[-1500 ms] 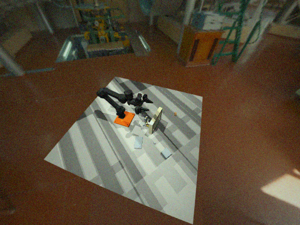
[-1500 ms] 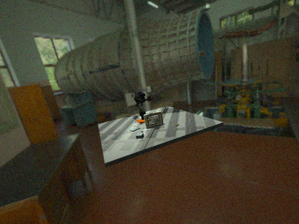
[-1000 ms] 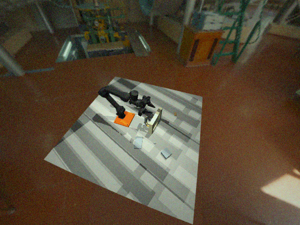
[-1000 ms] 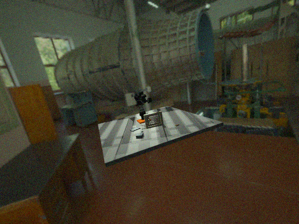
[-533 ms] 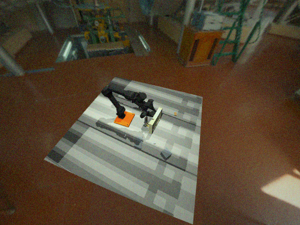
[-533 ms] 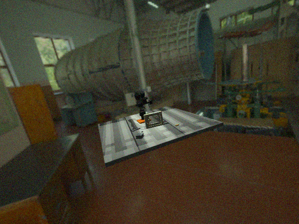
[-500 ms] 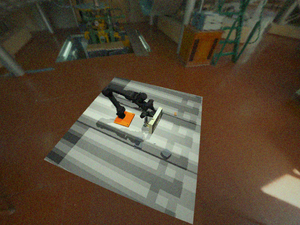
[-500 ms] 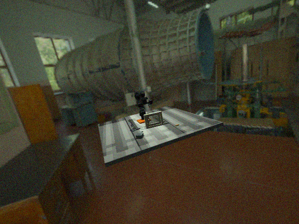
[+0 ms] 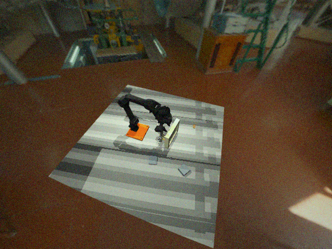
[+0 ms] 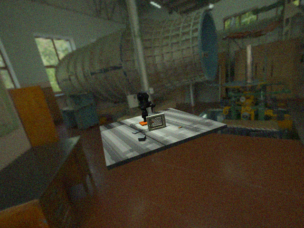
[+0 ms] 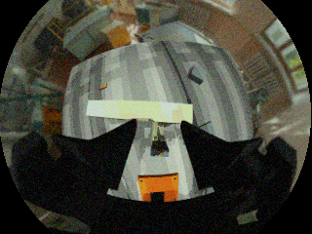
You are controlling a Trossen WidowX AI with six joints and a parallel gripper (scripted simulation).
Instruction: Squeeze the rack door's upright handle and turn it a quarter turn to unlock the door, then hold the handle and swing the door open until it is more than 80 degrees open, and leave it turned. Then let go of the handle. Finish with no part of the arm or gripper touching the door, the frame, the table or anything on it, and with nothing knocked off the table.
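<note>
The cream rack frame [image 9: 166, 142] [image 10: 148, 124] stands upright on the table, and its top edge shows as a pale bar in the wrist view [image 11: 138, 111]. The slatted door [image 10: 156, 121] looks shut in the frame. The handle [image 9: 161, 138] is small and metallic, on the arm's side of the door; its turn cannot be told. My gripper [image 9: 164, 125] [image 11: 159, 123] is open and points down, close to the frame on the handle side. In the wrist view a narrow pale piece with a dark end shows between and below the fingertips; contact cannot be told.
The arm's orange base plate [image 9: 141, 130] [image 10: 142, 123] [image 11: 166, 182] lies behind the gripper. A flat blue-grey piece [image 9: 153, 160] and a blue-grey block [image 9: 184, 169] [image 10: 141, 138] [image 11: 196, 75] lie off to one side. A small orange piece [image 9: 194, 126] [image 10: 180, 127] [image 11: 102, 86] lies beyond the frame.
</note>
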